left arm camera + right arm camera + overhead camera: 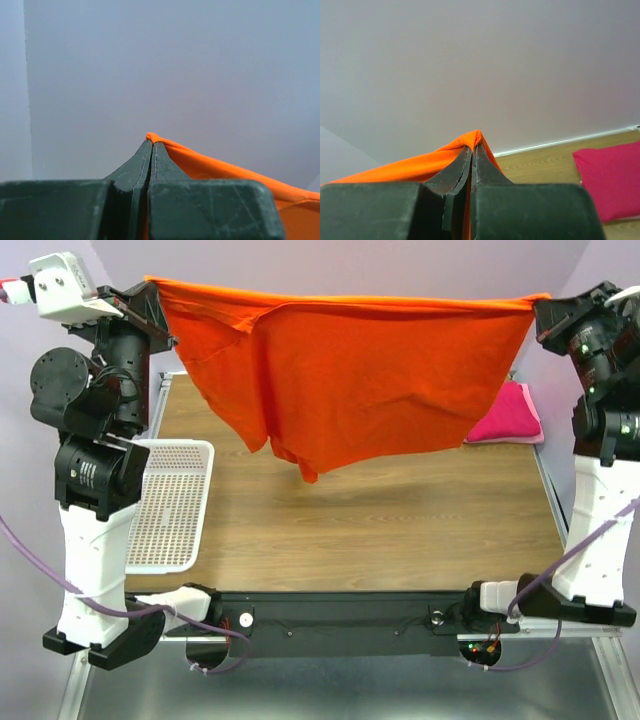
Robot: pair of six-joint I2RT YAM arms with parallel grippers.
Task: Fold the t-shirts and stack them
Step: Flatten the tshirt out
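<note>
The bright orange t-shirt [350,370] hangs stretched high above the table between both arms, its lower edge drooping toward the wood. My left gripper [160,292] is shut on the shirt's upper left corner, and orange cloth [225,170] pokes out past the fingertips. My right gripper [540,308] is shut on the upper right corner, with orange cloth [420,165] bunched over its tips. The magenta-pink t-shirt [508,415] lies folded at the table's far right, partly hidden behind the orange one; it also shows as a pink pad [610,180] in the right wrist view.
A white lattice basket [172,502] lies on the left side of the wooden table [380,530]. The arm bases stand at the near left and right corners. A pale wall rises behind the table.
</note>
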